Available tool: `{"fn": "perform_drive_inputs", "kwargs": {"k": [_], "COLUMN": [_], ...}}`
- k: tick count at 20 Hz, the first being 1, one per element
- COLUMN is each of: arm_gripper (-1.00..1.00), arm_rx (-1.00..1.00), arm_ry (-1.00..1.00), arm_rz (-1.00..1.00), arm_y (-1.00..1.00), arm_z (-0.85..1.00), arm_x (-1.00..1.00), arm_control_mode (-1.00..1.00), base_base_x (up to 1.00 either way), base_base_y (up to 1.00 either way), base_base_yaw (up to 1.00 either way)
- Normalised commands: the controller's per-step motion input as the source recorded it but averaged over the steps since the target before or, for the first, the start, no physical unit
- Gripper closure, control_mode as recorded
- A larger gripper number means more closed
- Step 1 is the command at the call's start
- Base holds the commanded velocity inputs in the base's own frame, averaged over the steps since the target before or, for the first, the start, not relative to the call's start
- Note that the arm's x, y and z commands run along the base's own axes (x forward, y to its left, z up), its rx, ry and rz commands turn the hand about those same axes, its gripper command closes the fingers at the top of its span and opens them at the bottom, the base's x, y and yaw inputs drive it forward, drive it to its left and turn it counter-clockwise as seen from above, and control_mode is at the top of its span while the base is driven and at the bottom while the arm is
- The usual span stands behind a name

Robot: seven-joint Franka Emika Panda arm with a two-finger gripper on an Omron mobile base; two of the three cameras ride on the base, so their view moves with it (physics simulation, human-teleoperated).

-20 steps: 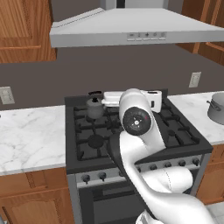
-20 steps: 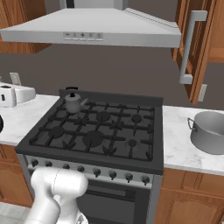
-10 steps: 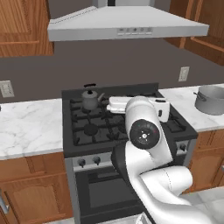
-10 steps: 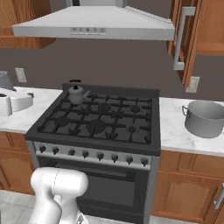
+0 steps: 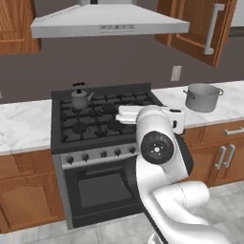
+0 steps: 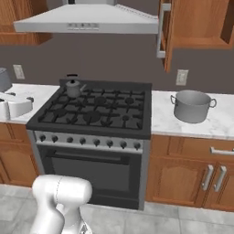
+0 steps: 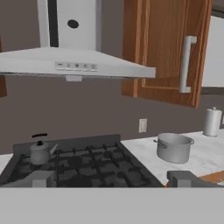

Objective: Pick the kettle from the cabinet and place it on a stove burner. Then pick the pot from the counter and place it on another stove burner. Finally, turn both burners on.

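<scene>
Gripper (image 7: 111, 178): my fingers stand wide apart, holding nothing, low centre of the hand view.
Kettle (image 5: 80, 97): on the stove's (image 5: 102, 119) back left burner, upper left.
Pot (image 6: 192, 106): on the counter (image 6: 219, 124), right of the stove.
Cabinet (image 7: 162, 48): door ajar, upper right.

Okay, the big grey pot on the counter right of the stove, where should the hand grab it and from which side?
Take the pot by its rim, coming straight down from above. It stands upright with no lid on the counter, so the thin wall is exposed for the open hand to straddle. The two loop handles look small and stick out sideways, probably harder to pinch. Grip midway between them so it hangs level.
</scene>
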Motion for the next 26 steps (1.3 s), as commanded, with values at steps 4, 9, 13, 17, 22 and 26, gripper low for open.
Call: {"fn": "perform_drive_inputs", "kwargs": {"k": [4, 9, 13, 17, 22, 26], "arm_gripper": [-1.00, -1.00, -1.00, -1.00, -1.00, -1.00], "arm_rx": [0.00, 0.00, 0.00, 0.00, 0.00, 0.00], "arm_ry": [0.00, 0.00, 0.00, 0.00, 0.00, 0.00], "arm_rz": [0.00, 0.00, 0.00, 0.00, 0.00, 0.00], "arm_y": [0.00, 0.00, 0.00, 0.00, 0.00, 0.00], "arm_z": [0.00, 0.00, 0.00, 0.00, 0.00, 0.00], "arm_x": [0.00, 0.00, 0.00, 0.00, 0.00, 0.00], "arm_control_mode": [1.00, 1.00, 1.00, 1.00, 1.00, 1.00], "base_base_x": [-0.43, -0.47, -0.46, -0.32, -0.16, -0.12], "base_base_y": [-0.70, -0.73, -0.73, -0.72, -0.72, -0.73], "base_base_yaw": [-0.10, -0.11, -0.11, -0.10, -0.08, -0.06]}}
